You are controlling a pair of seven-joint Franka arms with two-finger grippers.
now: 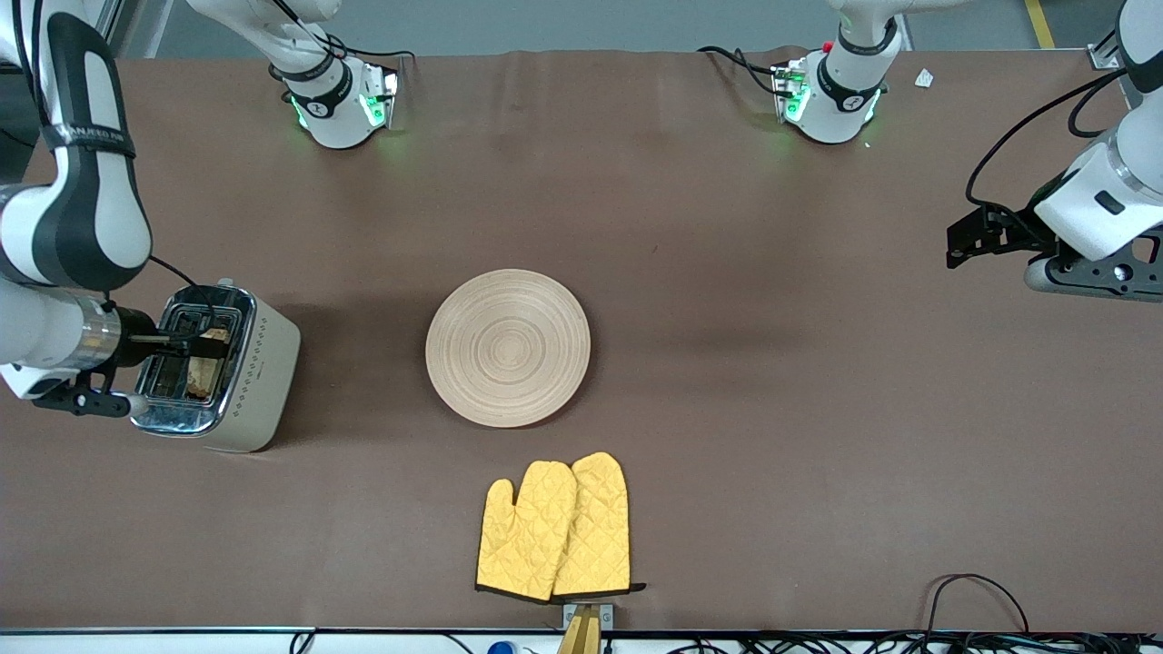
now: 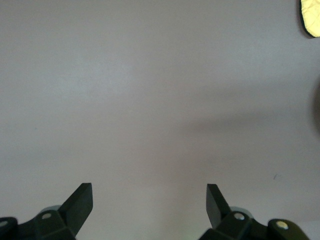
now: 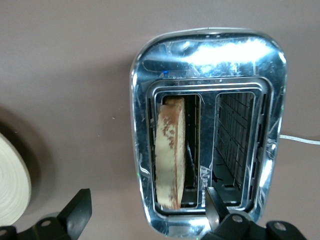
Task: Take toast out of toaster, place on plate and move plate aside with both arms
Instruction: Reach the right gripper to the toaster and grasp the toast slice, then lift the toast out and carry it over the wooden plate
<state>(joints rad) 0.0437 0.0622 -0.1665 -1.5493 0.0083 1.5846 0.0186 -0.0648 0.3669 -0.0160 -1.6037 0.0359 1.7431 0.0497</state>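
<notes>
Toaster (image 1: pixel 223 368) standing toward the right arm's end of the table serves as the landmark from the high camera. The right gripper (image 1: pixel 182 342) hangs over its chrome top, fingers spread, nothing pinched. The toast (image 1: pixel 207 363) stands in the slot on the plate's side. The round wooden plate (image 1: pixel 508 348) lies bare, well apart from the toaster toward the left arm's end. Yellow mitts (image 1: pixel 554 530) lie nearer the camera than the plate. The left gripper (image 1: pixel 986 234) waits over bare table at the left arm's end, farthest from the toaster.

From the left wrist, the left gripper (image 2: pixel 150 205) has its fingers spread wide above the brown table (image 2: pixel 150 90), with a mitt corner (image 2: pixel 311 17) at the edge.

From the right wrist, the toast (image 3: pixel 170 152) stands upright in one slot of the toaster (image 3: pixel 207 55); the right gripper (image 3: pixel 149 210), spread, straddles that end, the plate's (image 3: pixel 12 180) rim beside.

One likely risk: a finger could strike the slot's chrome rim and shove the toaster, or close on crust alone, letting the slice slip or crumble.
</notes>
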